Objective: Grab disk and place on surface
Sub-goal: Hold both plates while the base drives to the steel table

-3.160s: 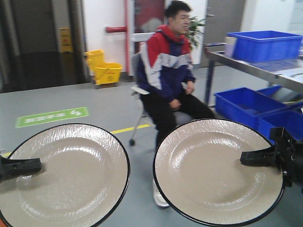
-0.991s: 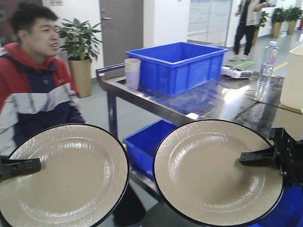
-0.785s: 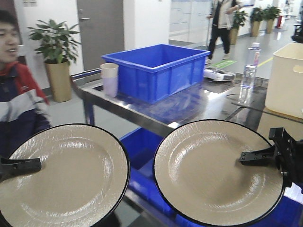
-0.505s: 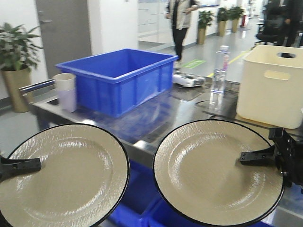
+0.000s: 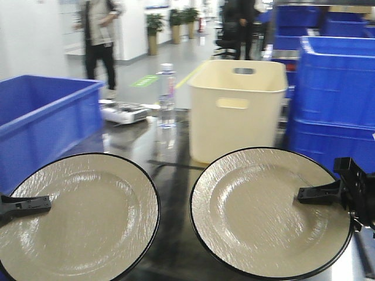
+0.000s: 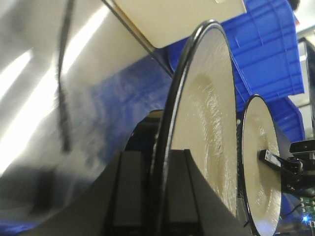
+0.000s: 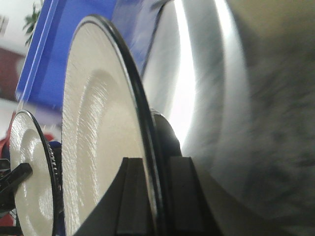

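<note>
**Robot reaches the table with both loads in hand.** The two-armed mobile robot faces the table (image 5: 170, 175) with a disk in each arm. The left pincer (image 5: 26, 205) is clamped on the outer rim of the left disk (image 5: 76, 219), and the right pincer (image 5: 319, 193) on the outer rim of the right disk (image 5: 269, 211). Both wrist views show the black rim wedged between the jaws. The two cream, black-edged disks sit side by side, steeply tilted and facing the front camera, close but not touching. They appear to be held in the air over the near part of the dark, shiny tabletop rather than resting on it.

What has changed is the backdrop, not the grip. A few seconds ago the front view showed a seated man, then the table's far end sliding past. Now a cream bin (image 5: 237, 108), a water bottle (image 5: 166, 96) and a strip of black tape (image 5: 170, 165) lie straight ahead, with a blue crate (image 5: 41, 126) at left and stacked blue crates (image 5: 337, 88) at right. The disks hold the same place in the frame throughout.

The robot appears to have swung round to face the drop spot, so the carrying leg looks nearly over. What remains is likely to lower both disks flat onto bare metal short of the bin and let go.
</note>
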You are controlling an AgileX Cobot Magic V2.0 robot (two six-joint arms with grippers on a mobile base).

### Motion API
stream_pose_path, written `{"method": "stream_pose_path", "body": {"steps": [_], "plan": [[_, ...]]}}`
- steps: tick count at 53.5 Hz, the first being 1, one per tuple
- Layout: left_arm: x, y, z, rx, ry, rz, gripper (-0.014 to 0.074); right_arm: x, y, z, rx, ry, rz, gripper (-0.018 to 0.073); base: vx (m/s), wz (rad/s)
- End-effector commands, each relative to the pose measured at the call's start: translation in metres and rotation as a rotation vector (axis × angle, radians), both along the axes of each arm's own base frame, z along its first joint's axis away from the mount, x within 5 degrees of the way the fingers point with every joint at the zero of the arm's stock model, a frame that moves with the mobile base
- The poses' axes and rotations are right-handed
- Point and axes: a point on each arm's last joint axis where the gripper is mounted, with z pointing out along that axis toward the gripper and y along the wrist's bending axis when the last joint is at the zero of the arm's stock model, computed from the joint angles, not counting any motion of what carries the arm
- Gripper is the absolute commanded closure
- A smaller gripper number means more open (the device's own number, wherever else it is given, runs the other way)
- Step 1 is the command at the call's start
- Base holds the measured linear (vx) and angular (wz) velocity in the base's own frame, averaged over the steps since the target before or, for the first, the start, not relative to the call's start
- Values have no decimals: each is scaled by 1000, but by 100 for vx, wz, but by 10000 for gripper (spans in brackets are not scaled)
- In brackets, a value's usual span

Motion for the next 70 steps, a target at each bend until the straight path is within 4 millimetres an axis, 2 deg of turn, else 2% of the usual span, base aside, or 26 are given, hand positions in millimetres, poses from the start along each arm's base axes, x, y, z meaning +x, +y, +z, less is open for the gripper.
{"method": "stream_pose_path", "body": {"steps": [1, 25, 70], "plan": [[-5, -5, 30, -127, -100, -8, 598, -5, 3, 30, 105, -97, -20, 568, 28, -71], [-3, -4, 29, -117, -97, 14, 598, -5, 3, 30, 105, -97, -20, 568, 18, -48], [-3, -3, 30, -121, -98, 18, 598, -5, 3, 30, 105, -97, -20, 568, 1, -3]]}}
